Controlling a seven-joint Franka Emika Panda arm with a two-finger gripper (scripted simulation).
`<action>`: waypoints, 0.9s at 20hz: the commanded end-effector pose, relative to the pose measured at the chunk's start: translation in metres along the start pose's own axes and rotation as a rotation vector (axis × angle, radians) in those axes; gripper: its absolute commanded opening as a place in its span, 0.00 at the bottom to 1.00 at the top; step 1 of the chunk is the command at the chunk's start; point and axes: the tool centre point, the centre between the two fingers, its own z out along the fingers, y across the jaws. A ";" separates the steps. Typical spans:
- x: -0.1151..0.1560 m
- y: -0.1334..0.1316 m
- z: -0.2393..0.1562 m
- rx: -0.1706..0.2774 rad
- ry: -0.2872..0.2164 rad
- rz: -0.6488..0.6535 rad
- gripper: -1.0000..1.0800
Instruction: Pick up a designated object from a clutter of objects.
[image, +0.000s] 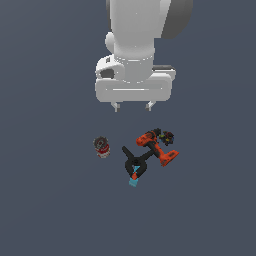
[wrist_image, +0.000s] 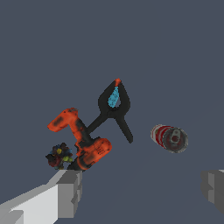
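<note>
The designated object is a tiny dark lumpy item with coloured specks, lying against the orange-and-black drill on the exterior view's right. In the wrist view the designated object sits beside the drill, just past one grey fingertip. My gripper hangs open above the clutter, touching nothing. The wrist view shows the gripper with its fingers far apart and nothing between them.
A black clamp with a blue tip lies beside the drill; the same clamp shows in the wrist view. A small red-grey can lies apart toward the exterior view's left, and the can appears in the wrist view. Dark flat floor.
</note>
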 end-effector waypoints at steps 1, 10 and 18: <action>0.000 0.000 0.000 0.000 0.000 0.000 0.96; 0.011 0.016 -0.008 0.015 0.027 0.073 0.96; 0.010 0.006 0.005 0.008 0.022 0.025 0.96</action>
